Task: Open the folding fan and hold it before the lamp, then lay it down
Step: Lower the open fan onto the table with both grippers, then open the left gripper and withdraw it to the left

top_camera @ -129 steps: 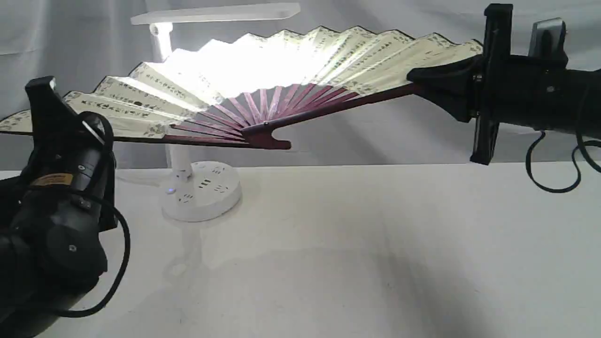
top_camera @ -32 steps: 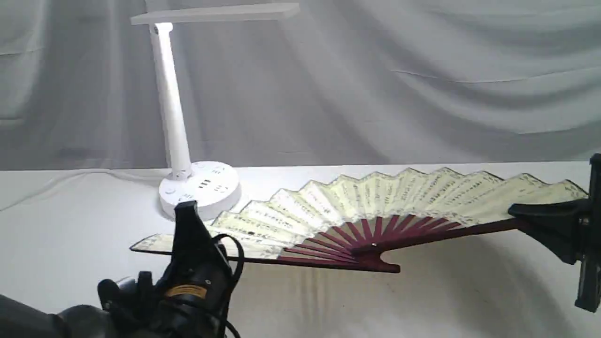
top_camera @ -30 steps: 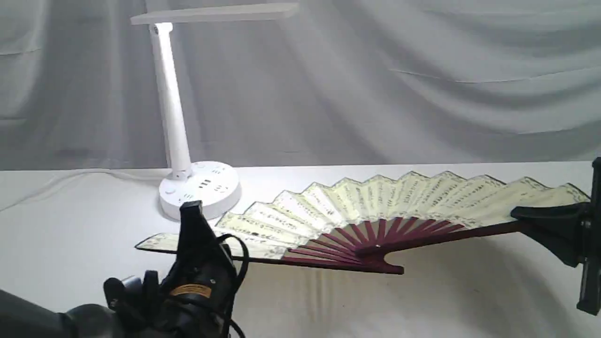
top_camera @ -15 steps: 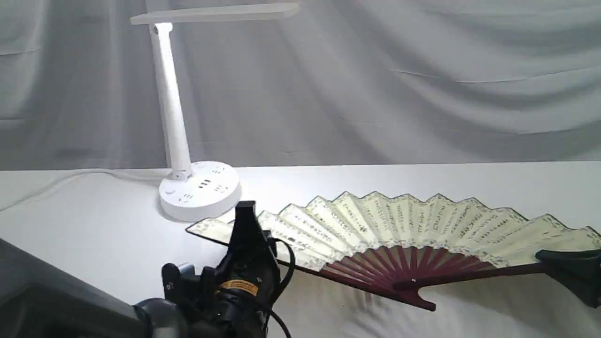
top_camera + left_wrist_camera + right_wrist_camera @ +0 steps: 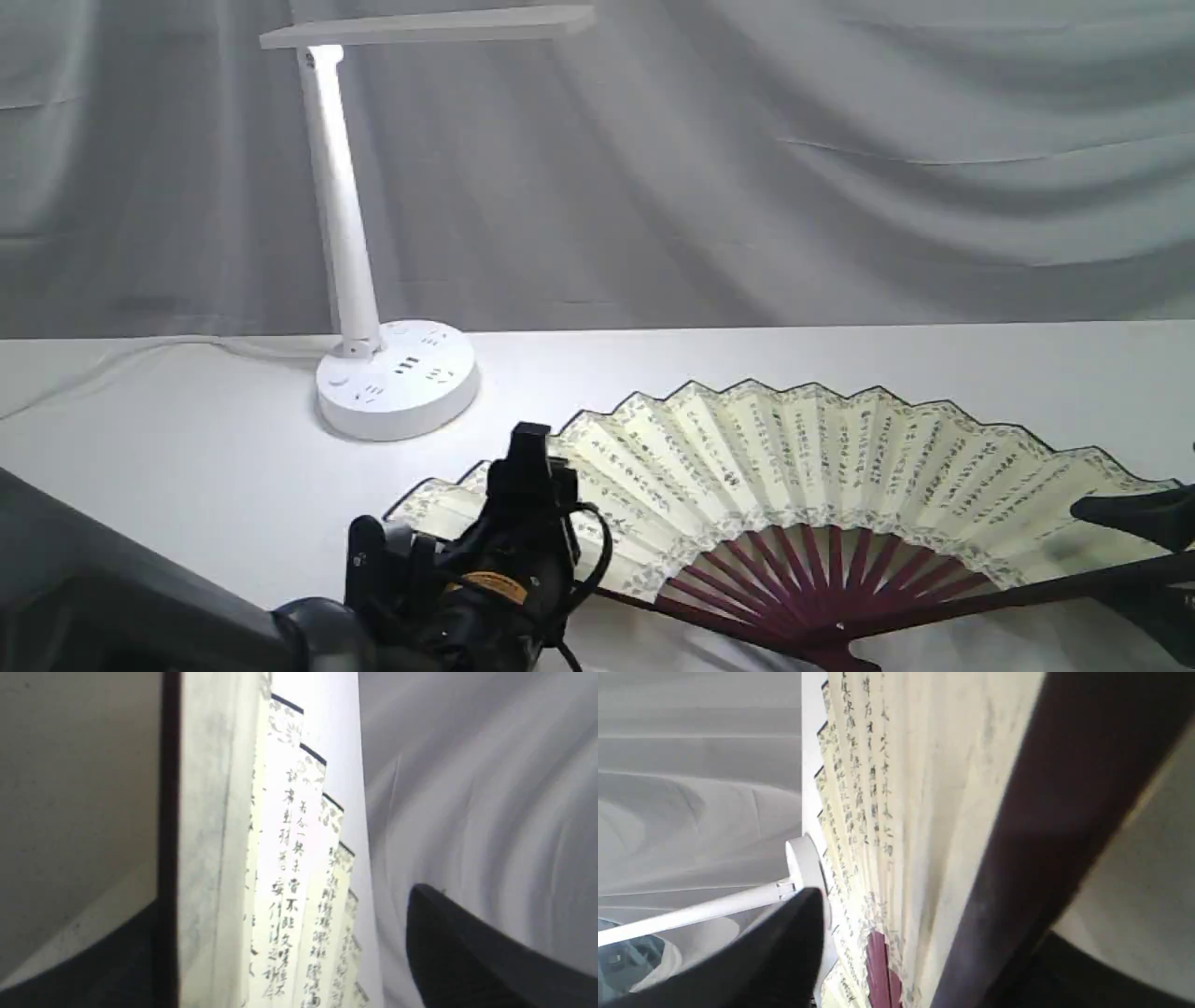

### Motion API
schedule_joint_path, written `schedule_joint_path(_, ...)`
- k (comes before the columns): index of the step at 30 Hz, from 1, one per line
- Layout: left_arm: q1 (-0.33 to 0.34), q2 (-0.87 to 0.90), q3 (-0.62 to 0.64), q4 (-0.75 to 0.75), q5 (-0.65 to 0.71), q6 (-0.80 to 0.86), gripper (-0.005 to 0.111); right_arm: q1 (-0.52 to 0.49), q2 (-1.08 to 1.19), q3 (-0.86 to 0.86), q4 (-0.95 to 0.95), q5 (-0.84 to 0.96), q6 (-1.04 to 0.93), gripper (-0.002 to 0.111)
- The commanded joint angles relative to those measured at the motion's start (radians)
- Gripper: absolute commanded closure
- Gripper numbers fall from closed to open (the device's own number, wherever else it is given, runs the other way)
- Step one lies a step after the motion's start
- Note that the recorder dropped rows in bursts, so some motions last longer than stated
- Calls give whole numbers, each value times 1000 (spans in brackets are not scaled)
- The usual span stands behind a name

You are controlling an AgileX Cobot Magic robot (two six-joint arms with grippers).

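The folding fan (image 5: pixel 794 476) lies spread open on the white table, cream pleats with dark writing fanning up from maroon ribs (image 5: pixel 822 583). My left gripper (image 5: pixel 527 467) stands open at the fan's left end. In the left wrist view the dark guard edge and the fan's pleats (image 5: pixel 280 858) sit between the gripper's (image 5: pixel 285 900) parted jaws, with a gap to one finger (image 5: pixel 467 952). My right gripper (image 5: pixel 1144 560) is open around the right guard (image 5: pixel 1041 835), and its finger (image 5: pixel 784 952) stands clear of the paper. The lamp (image 5: pixel 341 205) stands behind the fan at the left, with its base (image 5: pixel 803 863) also in the right wrist view.
The lamp's round base (image 5: pixel 397 378) with sockets sits just behind the fan's left tip, and its white cord (image 5: pixel 140 350) runs off to the left. A grey draped cloth (image 5: pixel 840 168) backs the table. My left arm (image 5: pixel 140 616) fills the lower left corner.
The fan came down from in front of the lamp, shifted right and toward the camera, and now lies flatter on the table. Both grippers, shut on its guards a second ago, have opened.
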Motion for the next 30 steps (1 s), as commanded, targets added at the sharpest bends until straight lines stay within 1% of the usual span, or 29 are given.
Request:
schedule_joint_path(1, 35, -26, -2, 50, 84, 102, 41, -27, -1, -38, 1, 27, -53, 45)
schedule_joint_path(4, 80, -56, -2, 82, 193, 161, 41, -35, -1, -74, 1, 56, -51, 45)
schedule_joint_path(6, 121, -83, -2, 94, 272, 220, 41, -35, -6, -100, -55, 31, -16, 45)
schedule_joint_path(7, 134, -94, -2, 101, 314, 243, 41, -35, -6, -126, -135, -27, 52, 46)
schedule_joint_path(9, 180, -123, -2, 139, 434, 315, 41, -35, -12, -155, -251, -96, 112, 46)
schedule_joint_path(11, 212, -145, -2, 156, 513, 365, 41, -35, -19, -184, -324, -152, 150, 46)
schedule_joint_path(15, 261, -188, -2, 231, 632, 443, 41, -35, -39, -246, -395, -174, 232, 46)
schedule_joint_path(17, 275, -211, -2, 268, 671, 468, 42, -35, -52, -292, -483, -178, 290, 46)
schedule_joint_path(19, 292, -238, -2, 322, 704, 486, 43, -35, -72, -335, -606, -185, 388, 47)
schedule_joint_path(23, 318, -278, -2, 399, 749, 516, 43, -35, -109, -419, -927, -154, 631, 47)
schedule_joint_path(25, 331, -300, -2, 428, 787, 533, 43, -35, -124, -442, -1024, -116, 692, 47)
schedule_joint_path(28, 353, -325, -10, 513, 882, 533, 43, -23, -155, -449, -1081, -44, 737, 47)
schedule_joint_path(30, 362, -341, -31, 614, 989, 541, 43, 6, -188, -449, -1097, 3, 745, 48)
